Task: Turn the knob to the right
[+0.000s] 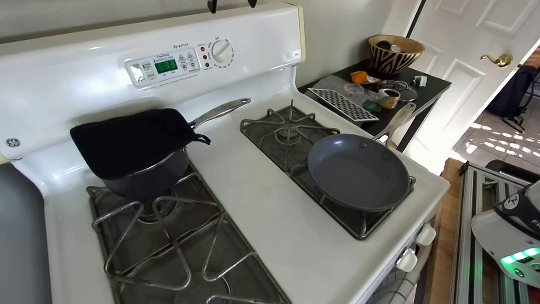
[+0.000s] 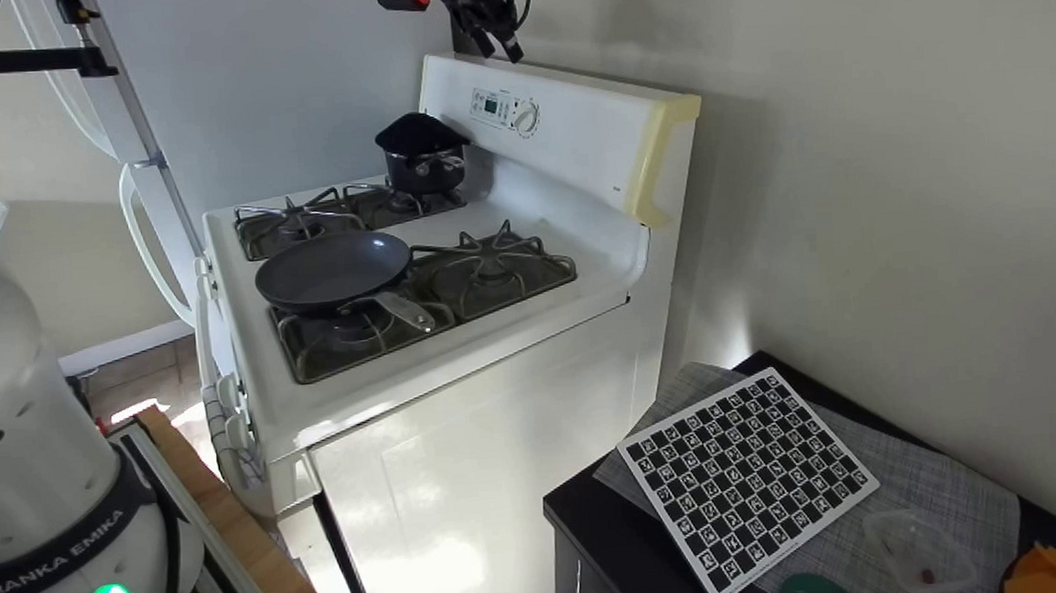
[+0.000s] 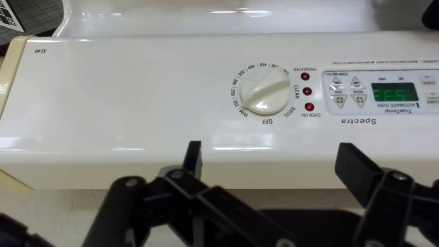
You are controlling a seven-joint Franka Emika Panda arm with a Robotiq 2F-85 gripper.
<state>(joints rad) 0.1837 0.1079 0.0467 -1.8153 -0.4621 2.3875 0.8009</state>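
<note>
The round white oven knob [image 3: 265, 91] sits on the stove's back panel, and it shows in both exterior views [image 1: 222, 51] [image 2: 526, 119]. The wrist view stands upside down. The knob's ridge lies aslant, with one end near the WM mark, beside OFF. My gripper [image 3: 269, 147] is open with nothing between its fingers. Its fingertips [image 1: 232, 5] show at the top edge of an exterior view, above the panel. In an exterior view the gripper [image 2: 501, 52] points down near the panel's top edge. It is above the knob and apart from it.
A display panel [image 1: 163, 67] with buttons and red lights is beside the knob. A dark pot with a black cloth [image 1: 130, 139] stands on a back burner. A grey pan [image 1: 358, 171] sits on a front burner. A wall [image 2: 814, 178] rises behind the stove.
</note>
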